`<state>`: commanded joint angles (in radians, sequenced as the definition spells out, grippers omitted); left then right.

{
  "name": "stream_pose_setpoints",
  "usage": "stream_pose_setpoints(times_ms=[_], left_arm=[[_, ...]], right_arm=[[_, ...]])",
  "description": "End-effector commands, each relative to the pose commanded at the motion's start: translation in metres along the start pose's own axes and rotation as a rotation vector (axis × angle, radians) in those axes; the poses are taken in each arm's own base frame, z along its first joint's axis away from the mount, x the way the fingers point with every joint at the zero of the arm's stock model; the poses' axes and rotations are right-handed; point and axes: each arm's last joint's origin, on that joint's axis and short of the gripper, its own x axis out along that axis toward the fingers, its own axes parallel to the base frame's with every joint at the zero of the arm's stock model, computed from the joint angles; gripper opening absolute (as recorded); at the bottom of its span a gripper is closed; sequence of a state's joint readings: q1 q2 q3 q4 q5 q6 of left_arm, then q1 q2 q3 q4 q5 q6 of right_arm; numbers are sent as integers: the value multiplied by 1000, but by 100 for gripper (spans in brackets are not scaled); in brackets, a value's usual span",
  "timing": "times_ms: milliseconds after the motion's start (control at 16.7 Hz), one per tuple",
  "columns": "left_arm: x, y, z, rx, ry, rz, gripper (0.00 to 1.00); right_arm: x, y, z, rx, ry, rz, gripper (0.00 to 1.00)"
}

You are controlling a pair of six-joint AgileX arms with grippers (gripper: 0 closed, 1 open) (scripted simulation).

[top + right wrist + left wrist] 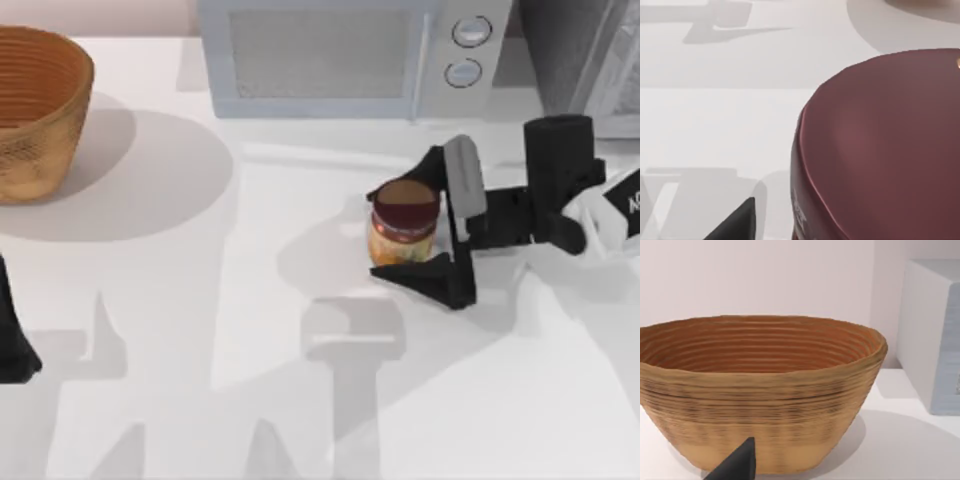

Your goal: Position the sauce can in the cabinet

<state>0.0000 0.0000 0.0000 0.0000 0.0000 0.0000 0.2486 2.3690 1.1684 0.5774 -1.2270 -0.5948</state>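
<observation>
Your right gripper (418, 222) stands open around the small upright maroon-lidded, orange-labelled sauce can (404, 224), fingers at its twelve and six o'clock; left arm (14, 340) parked at the table's nine o'clock, its pincer state impossible to tell.

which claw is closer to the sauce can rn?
Right. The right claw straddles the sauce can at the table's middle, fingers on either side. The left arm sits parked at the far left edge, well away.
</observation>
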Motion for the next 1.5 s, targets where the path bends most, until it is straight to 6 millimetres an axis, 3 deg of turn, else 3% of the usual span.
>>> stream_pose_setpoints(times_ms=[180, 960, 1500], left_arm=[[0, 0, 0, 0, 0, 0, 100], [0, 0, 0, 0, 0, 0, 100], [0, 0, 0, 0, 0, 0, 100]], right_arm=[[0, 0, 0, 0, 0, 0, 100], [0, 0, 0, 0, 0, 0, 2], [-1, -1, 1, -1, -1, -4, 0]])
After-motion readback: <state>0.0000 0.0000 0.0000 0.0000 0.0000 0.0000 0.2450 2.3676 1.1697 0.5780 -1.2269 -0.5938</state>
